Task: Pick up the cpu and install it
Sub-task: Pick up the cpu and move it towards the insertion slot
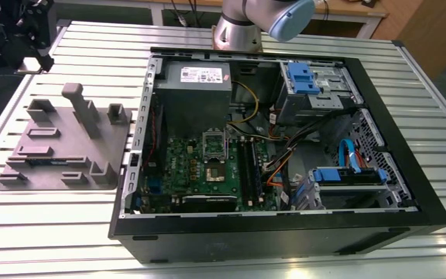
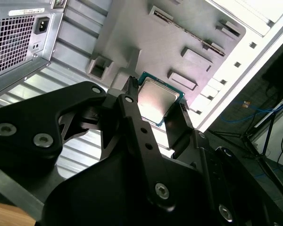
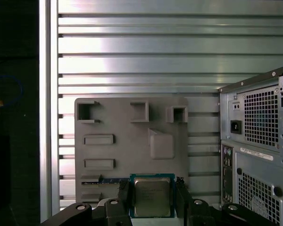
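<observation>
The gripper (image 3: 153, 197) is clenched on the cpu (image 3: 152, 197): in both wrist views its two black fingers press against opposite edges of the chip, one on each side. The cpu (image 2: 155, 101) shows its shiny silver-gray top with a thin blue-green rim and is held flat between the black fingers of the gripper (image 2: 156, 107).

In the first wrist view the chip lies across one edge of the gray fixture tray (image 3: 132, 141). It does not touch the tray. Just beside the cpu, a memory stick (image 3: 104, 179) lies in a long slot of the tray. The tray also carries several raised blocks and shallow pockets. It rests on a slatted aluminium table (image 3: 155, 47), and beside it stands the vented rear panel of the computer case (image 3: 257, 141).

In the exterior view the tray (image 1: 60, 145) sits at the left of the frame on the table (image 1: 45, 232), with the memory stick (image 1: 45, 161) in its slot. The open computer case (image 1: 285, 235) fills the centre and right. Inside it, the power supply (image 1: 195, 87) is at the upper left, and the green motherboard (image 1: 180, 168) lies below that with the processor socket (image 1: 213, 170) in its middle. The robot arm (image 1: 243, 26) rises at the top centre, behind the case.
</observation>
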### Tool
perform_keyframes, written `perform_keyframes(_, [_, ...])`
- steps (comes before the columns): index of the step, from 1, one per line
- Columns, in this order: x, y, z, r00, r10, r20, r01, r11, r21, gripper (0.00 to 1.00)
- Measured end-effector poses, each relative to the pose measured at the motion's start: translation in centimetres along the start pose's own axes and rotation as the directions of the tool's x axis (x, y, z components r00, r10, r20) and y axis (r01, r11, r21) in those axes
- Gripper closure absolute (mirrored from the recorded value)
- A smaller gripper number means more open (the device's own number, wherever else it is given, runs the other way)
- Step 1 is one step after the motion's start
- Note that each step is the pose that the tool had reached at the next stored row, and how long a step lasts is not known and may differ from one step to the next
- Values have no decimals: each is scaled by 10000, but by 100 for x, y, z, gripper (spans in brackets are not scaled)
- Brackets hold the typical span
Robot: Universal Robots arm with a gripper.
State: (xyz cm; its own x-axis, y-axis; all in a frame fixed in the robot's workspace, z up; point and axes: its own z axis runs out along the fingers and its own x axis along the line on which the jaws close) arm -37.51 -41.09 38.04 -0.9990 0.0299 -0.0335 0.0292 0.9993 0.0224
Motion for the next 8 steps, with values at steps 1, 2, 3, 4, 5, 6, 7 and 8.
perform_keyframes(1, [-3,0,0,10000,0,-1,0,10000,1,53])
perform_keyframes(2, [-6,0,1,10000,0,1,0,10000,0,53])
perform_keyframes(3, [-10,0,1,10000,0,1,0,10000,-1,53])
perform_keyframes(4, [-14,0,1,10000,-1,0,1,10000,0,53])
perform_keyframes(5, [-17,0,1,10000,0,0,0,10000,0,53])
perform_keyframes(6, [-21,1,1,10000,0,1,0,10000,-1,53])
perform_keyframes(7, [-26,1,1,10000,0,1,0,10000,0,53])
perform_keyframes(8, [-30,1,1,10000,0,1,0,10000,0,53])
